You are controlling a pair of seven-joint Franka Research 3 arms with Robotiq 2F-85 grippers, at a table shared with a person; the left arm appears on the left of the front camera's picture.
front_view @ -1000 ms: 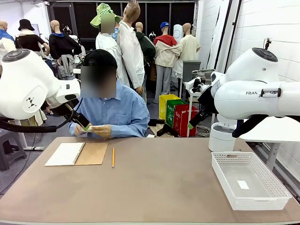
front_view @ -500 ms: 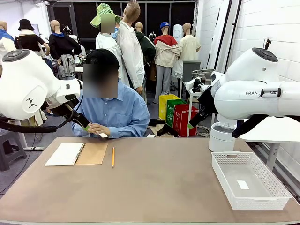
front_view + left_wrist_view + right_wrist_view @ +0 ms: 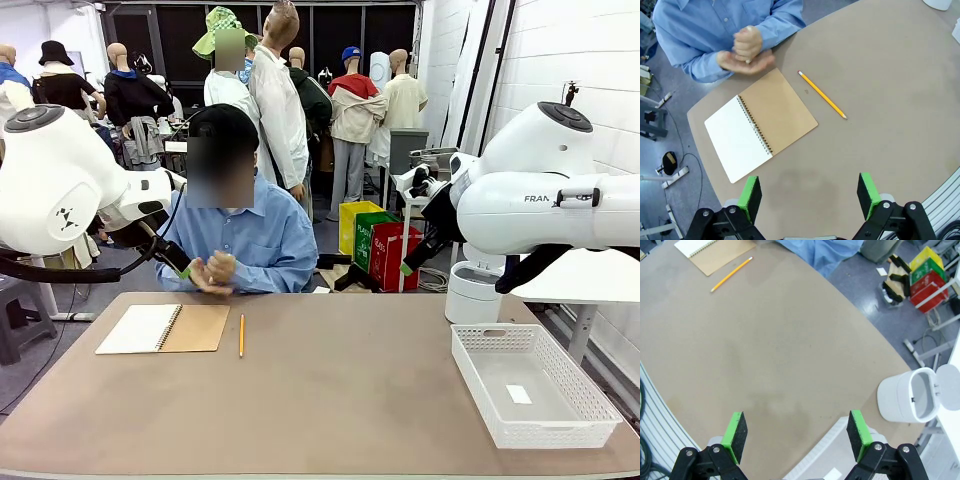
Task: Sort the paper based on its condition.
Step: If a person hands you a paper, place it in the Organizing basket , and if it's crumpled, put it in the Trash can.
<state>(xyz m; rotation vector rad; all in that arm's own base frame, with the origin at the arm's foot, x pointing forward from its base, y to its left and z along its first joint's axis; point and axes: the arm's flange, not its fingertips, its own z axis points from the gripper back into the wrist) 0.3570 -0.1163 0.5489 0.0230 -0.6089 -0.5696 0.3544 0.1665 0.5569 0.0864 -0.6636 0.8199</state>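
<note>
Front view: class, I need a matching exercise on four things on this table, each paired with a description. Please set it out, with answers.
Things:
1 notebook
2 pencil
3 basket
4 bin

Descriptions:
A holds a small white scrap
B yellow, thin, just right of the notebook
C round and white
D lying open, brown cover

Pairs: 1-D, 2-B, 3-A, 4-C
</note>
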